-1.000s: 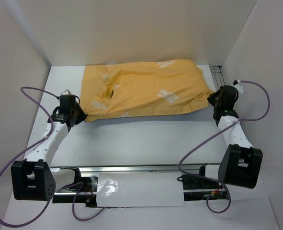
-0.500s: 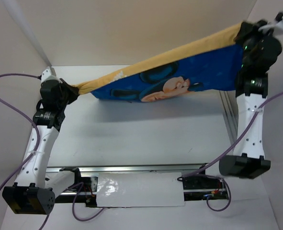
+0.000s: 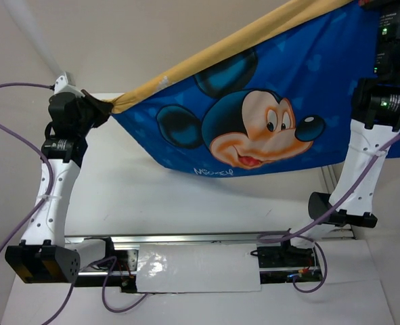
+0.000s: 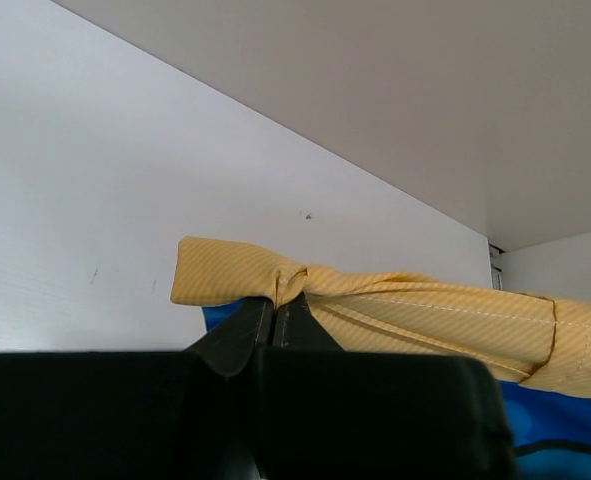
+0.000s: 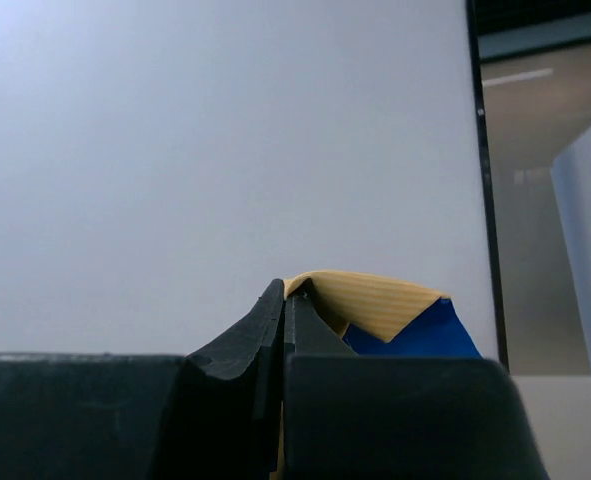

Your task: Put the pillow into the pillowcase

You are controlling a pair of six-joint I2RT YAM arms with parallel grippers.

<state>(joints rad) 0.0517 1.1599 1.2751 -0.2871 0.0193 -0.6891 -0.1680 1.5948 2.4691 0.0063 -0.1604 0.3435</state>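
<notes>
The pillowcase (image 3: 254, 128) hangs in the air between both arms, its royal blue side with the Mickey Mouse face turned to the top camera and its mustard-orange side along the upper edge. My left gripper (image 3: 105, 108) is shut on its left corner (image 4: 275, 285), well above the table. My right gripper (image 3: 372, 5) is shut on its right corner (image 5: 360, 300), raised to the top of the view. The cloth slopes up from left to right. The pillow is not visible as a separate thing; whether it is inside the case I cannot tell.
The white table (image 3: 186, 203) lies under the hanging cloth, with white walls (image 3: 152, 40) at the back and sides. A metal rail (image 3: 200, 238) and cables (image 3: 3, 135) run along the near edge by the arm bases.
A second ago the pillowcase had its near corners held up off the table, orange side up. Both grippers have lifted it further; the right arm has risen much higher, and the blue Mickey side now faces the camera.
</notes>
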